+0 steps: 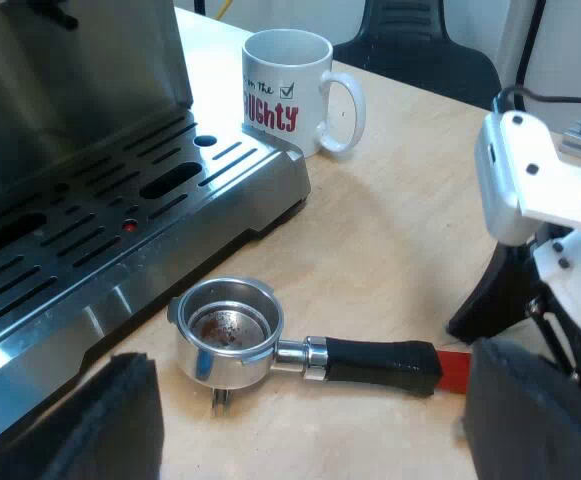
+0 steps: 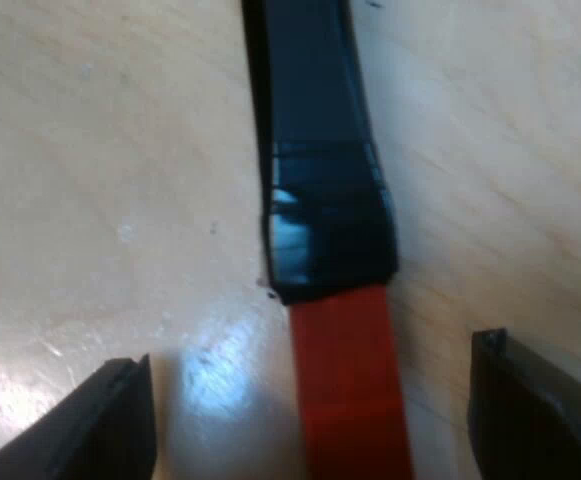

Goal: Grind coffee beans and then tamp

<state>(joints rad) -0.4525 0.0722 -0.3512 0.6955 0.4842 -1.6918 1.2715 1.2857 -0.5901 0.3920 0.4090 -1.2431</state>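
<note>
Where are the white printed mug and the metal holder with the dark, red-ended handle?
White printed mug [image 1: 280, 100]: left wrist view, on its printed side.
Metal holder with the dark, red-ended handle [image 1: 228, 326]: left wrist view, inside its round basket.

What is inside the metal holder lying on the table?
Inside the metal holder: a few dark brown specks on bare metal. Its near wall hides part of the bottom.
</note>
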